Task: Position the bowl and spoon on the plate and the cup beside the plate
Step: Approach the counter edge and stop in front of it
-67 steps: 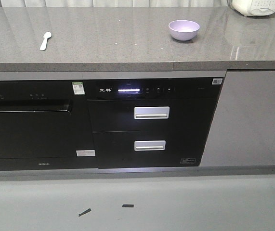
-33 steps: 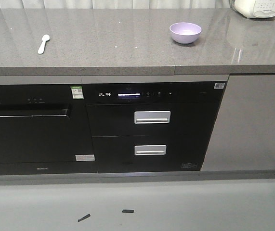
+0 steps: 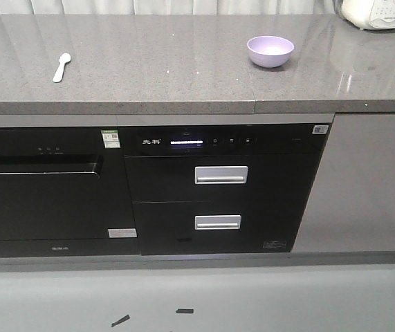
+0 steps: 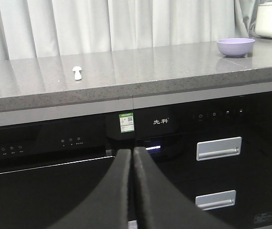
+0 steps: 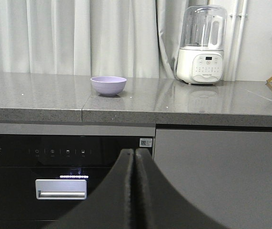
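Left end effector clenched, right end effector clenched, 先科 logo beside green sticker

Just beyond the tips of the left end effector, a green sticker sits on the black appliance fronts. To its right are two silver drawer handles, one above the other. Above them runs a grey speckled worktop, backed by white curtains. Up and to the right of the right end effector, a white blender stands on the worktop. A plain grey cabinet door lies to that end effector's right. Two black scraps lie on the floor.
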{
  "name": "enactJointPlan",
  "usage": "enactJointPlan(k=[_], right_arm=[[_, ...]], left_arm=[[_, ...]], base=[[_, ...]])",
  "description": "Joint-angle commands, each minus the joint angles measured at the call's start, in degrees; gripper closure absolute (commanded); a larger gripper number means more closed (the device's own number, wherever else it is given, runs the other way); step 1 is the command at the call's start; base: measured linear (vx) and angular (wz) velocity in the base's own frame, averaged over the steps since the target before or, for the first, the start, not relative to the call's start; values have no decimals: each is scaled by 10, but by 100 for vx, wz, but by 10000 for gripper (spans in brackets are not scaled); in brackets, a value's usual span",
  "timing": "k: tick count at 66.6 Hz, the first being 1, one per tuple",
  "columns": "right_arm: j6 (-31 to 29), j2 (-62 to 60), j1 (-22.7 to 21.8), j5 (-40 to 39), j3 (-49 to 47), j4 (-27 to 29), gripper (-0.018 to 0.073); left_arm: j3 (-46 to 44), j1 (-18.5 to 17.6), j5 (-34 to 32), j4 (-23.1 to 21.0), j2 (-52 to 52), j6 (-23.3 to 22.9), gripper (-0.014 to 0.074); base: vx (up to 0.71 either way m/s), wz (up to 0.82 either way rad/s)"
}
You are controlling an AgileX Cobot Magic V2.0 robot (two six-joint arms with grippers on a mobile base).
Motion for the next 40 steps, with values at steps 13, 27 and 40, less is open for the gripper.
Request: enactJointPlan(k=[13,27,40], right_arm=[[-3,-6,-4,-41,8,-2,564],[-3,-6,-4,-41,8,-2,564],[-3,-6,-4,-41,8,-2,564]], left_arm=[[17,0,-43,-5,-10,-5,602],[17,0,-43,-5,-10,-5,602],[17,0,-43,-5,-10,-5,602]], base=[[6,1],[7,1],[7,1]])
